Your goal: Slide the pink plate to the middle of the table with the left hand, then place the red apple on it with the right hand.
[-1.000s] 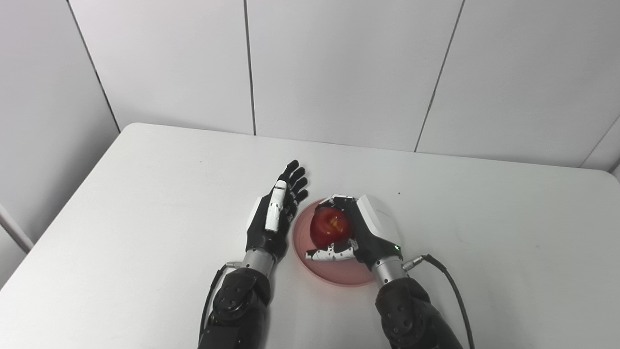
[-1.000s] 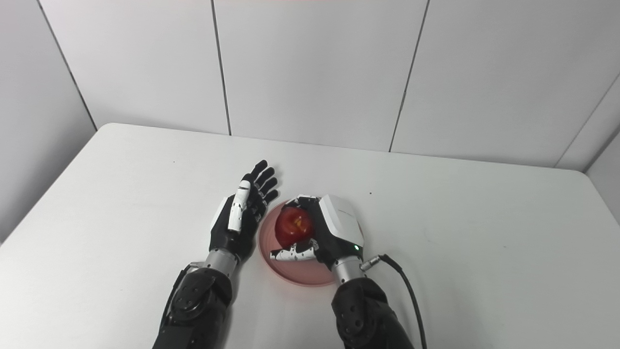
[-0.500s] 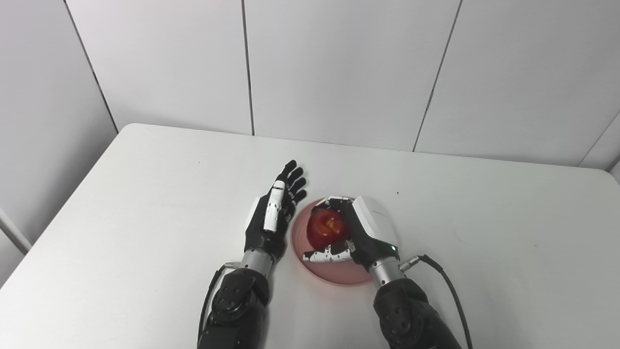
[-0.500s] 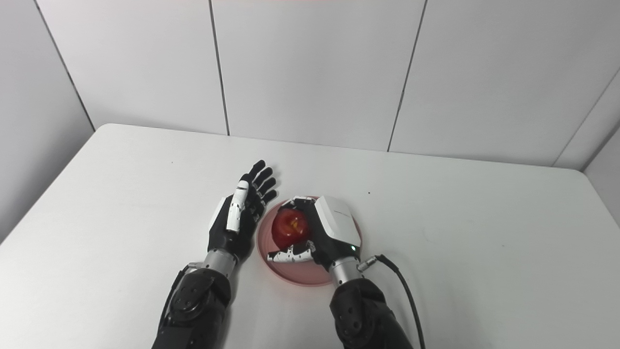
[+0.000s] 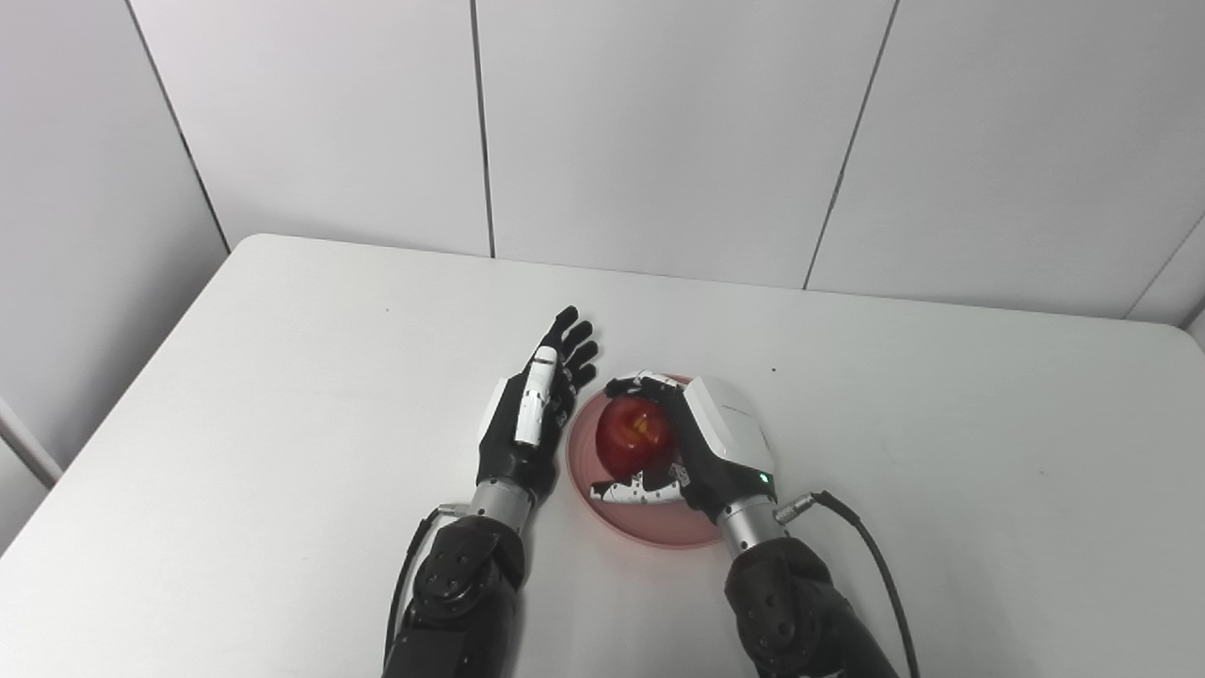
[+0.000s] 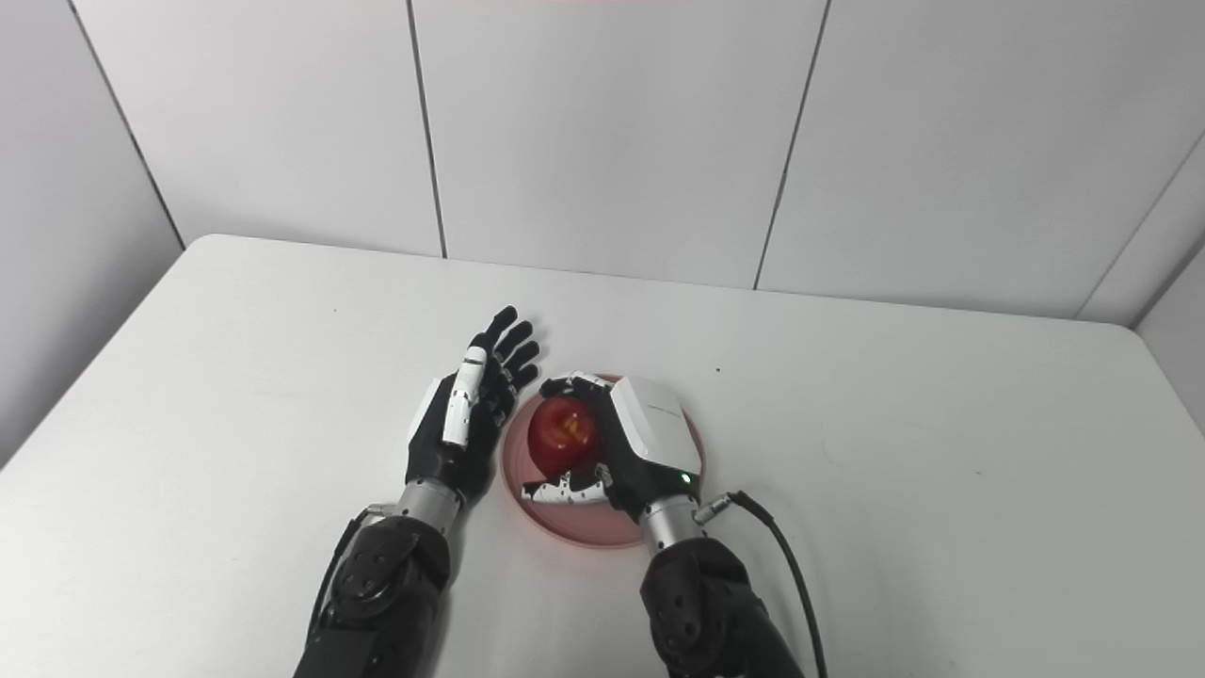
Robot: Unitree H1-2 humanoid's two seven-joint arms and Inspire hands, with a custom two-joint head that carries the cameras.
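Your right hand [image 5: 701, 443] wraps the apple [image 5: 636, 436] over the plate [image 5: 659, 524]; at its 9 o'clock, your left hand [image 5: 529, 420] is spread flat, empty.

R hand [image 5: 717, 443] fingers [image 5: 640, 384] round red apple [image 5: 635, 435] over pink plate [image 5: 659, 523].

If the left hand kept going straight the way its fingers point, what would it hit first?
Probably nothing on the table: the left hand points away and slightly right, past the plate, over bare table toward the wall. Depth is hard to judge.
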